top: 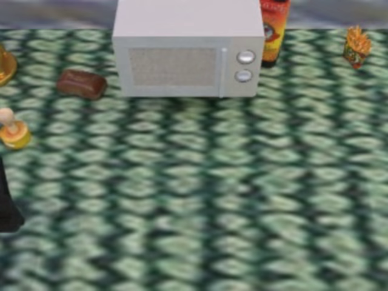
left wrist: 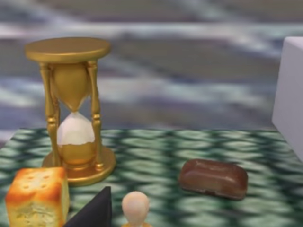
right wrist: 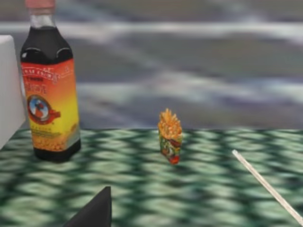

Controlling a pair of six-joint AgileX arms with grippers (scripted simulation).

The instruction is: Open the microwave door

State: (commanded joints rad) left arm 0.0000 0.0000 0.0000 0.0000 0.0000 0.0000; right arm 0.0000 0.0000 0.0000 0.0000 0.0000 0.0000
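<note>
The microwave [top: 188, 24] stands at the back middle of the table, front facing the camera. Its door [top: 173, 66] with the speckled mesh window lies flush and shut, the slim handle strip [top: 224, 70] beside the two silver knobs [top: 245, 57]. A white corner of the microwave [left wrist: 289, 94] shows in the left wrist view, and another corner of the microwave [right wrist: 9, 90] in the right wrist view. My left arm [top: 7, 206] sits at the table's left edge, its gripper [left wrist: 189, 223] open and far from the door. The right gripper [right wrist: 135, 223] is open over bare cloth, out of the top view.
Left of the microwave lie a brown loaf [top: 82, 83], a gold hourglass [left wrist: 71, 109], a yellow pawn figure [top: 13, 130] and a toast cube [left wrist: 37, 196]. A sauce bottle [top: 274, 30] stands right of the microwave; a fries carton [top: 356, 45] farther right. A thin white rod [right wrist: 267, 187] crosses the right wrist view.
</note>
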